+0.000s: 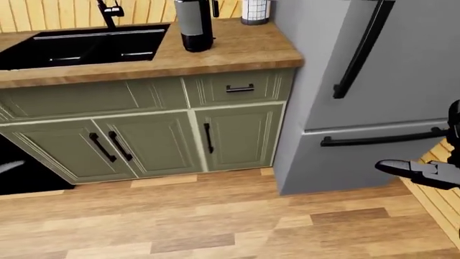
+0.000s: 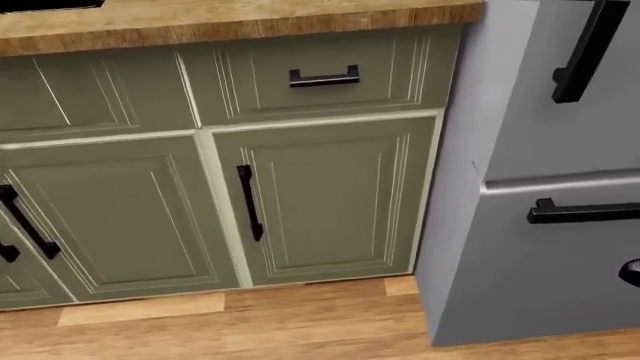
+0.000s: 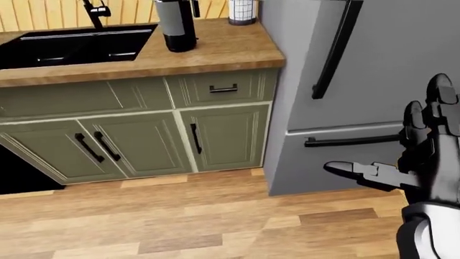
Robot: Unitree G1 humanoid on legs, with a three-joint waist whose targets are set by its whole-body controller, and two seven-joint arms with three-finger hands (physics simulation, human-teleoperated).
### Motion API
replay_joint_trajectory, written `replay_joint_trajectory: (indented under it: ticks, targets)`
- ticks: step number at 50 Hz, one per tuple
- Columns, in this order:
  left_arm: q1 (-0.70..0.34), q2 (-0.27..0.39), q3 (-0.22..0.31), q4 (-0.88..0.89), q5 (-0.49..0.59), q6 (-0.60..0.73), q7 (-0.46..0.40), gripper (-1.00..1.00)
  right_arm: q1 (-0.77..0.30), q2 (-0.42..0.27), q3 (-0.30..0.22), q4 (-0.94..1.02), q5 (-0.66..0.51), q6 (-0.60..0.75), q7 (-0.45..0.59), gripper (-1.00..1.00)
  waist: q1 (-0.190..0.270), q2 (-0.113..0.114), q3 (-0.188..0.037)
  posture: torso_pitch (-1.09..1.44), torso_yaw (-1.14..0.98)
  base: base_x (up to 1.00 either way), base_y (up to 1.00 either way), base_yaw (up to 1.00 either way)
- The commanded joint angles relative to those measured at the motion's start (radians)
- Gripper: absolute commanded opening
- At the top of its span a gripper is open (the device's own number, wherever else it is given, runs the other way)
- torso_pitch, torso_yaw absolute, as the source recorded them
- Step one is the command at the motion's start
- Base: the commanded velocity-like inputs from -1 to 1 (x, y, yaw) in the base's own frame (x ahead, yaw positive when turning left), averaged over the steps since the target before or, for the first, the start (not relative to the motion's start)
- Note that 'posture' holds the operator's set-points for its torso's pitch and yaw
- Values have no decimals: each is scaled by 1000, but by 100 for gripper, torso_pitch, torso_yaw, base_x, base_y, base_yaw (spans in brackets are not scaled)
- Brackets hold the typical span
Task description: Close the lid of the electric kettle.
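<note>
Kettle (image 1: 194,24) stands on the bench (image 1: 244,51), well up and left of the right hand (image 3: 424,145), which hangs open and empty, so closing its lid looks unstarted.

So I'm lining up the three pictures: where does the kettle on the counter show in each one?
Left-eye view: kettle at the top, left of centre, beside the sink.
Right-eye view: kettle at the top, further left.
Head view: not in it; the picture stops at the counter edge.
Shared landmark: the drawer handle beside the fridge.
</note>
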Motion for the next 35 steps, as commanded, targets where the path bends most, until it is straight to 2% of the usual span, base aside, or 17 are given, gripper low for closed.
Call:
replay_joint_trajectory:
  ticks: [1, 3, 4, 5, 8, 12, 15, 16, 17, 20, 23, 26, 27, 28, 29, 31, 35]
  targets:
    - [-10, 20, 13, -12, 2, -25, -1, 100, -12, -10, 0, -26, 3, -24, 2, 100, 1, 8, -12, 0, 0, 0, 33, 0]
    - [-12, 17, 5, -5, 11, -34, -5, 100, -15, -11, 0, -27, 3, -21, 1, 100, 4, 77, -21, 0, 0, 0, 33, 0]
    - [-11, 15, 3, -4, 14, -35, -6, 100, -14, -9, 0, -23, 3, -25, 1, 100, 10, 32, -11, 0, 0, 0, 34, 0]
    - [-11, 16, 5, -5, 13, -34, -7, 100, -13, -9, -1, -24, 3, -24, 2, 100, 5, 41, -9, 0, 0, 0, 33, 0]
    - [-10, 13, 4, -1, 17, -38, -9, 100, -13, -9, 1, -25, 3, -24, 1, 100, 9, 13, -16, 0, 0, 0, 33, 0]
    - [-12, 13, 1, 1, 21, -41, -11, 100, -13, -9, -1, -25, 5, -24, 1, 100, 8, -27, -8, 0, 0, 0, 33, 0]
    - [-12, 14, 5, -5, 15, -34, -7, 100, -13, -9, -2, -26, 5, -24, 1, 100, 7, -69, -9, 0, 0, 0, 33, 0]
    - [-12, 14, 6, -6, 14, -33, -7, 100, -10, -7, 0, -22, 2, -31, 1, 100, 6, -95, -18, 0, 0, 0, 33, 0]
    - [-11, 14, 6, -6, 14, -33, -7, 100, -9, -5, 1, -18, 2, -36, 1, 100, -3, -65, -9, 0, 0, 0, 32, 0]
    - [-11, 14, 7, -6, 14, -34, -8, 100, -9, -5, 3, -15, 0, -38, 1, 100, 2, -80, -23, 0, 0, 0, 33, 0]
    - [-11, 13, 9, -8, 10, -31, -6, 100, -9, -6, 5, -20, -1, -33, -1, 100, 5, -58, -20, 0, 0, 0, 32, 0]
    - [-11, 15, 11, -10, 7, -29, -5, 100, -9, -3, 4, -19, 0, -33, 0, 100, 2, -11, -9, 0, 0, 0, 33, 0]
    - [-11, 14, 10, -10, 7, -29, -5, 100, -10, -4, 5, -16, 0, -34, -1, 100, 0, 16, -15, 0, 0, 0, 34, 0]
    - [-10, 13, 8, -10, 8, -31, -5, 100, -9, -2, 5, -15, 0, -37, 0, 100, 2, 63, -29, 0, 0, 0, 33, 0]
    - [-11, 13, 8, -10, 8, -31, -6, 100, -8, -2, 5, -14, 0, -39, 0, 100, 7, 50, -30, 0, 0, 0, 32, 0]
    - [-9, 13, 9, -10, 8, -31, -6, 100, -8, -2, 5, -15, 1, -37, 0, 100, 9, 40, -9, 0, 0, 0, 33, 0]
    - [-9, 14, 10, -15, 5, -26, -3, 100, -7, -1, 9, -12, -3, -43, -2, 100, 9, -5, -10, 0, 0, 0, 33, 0]
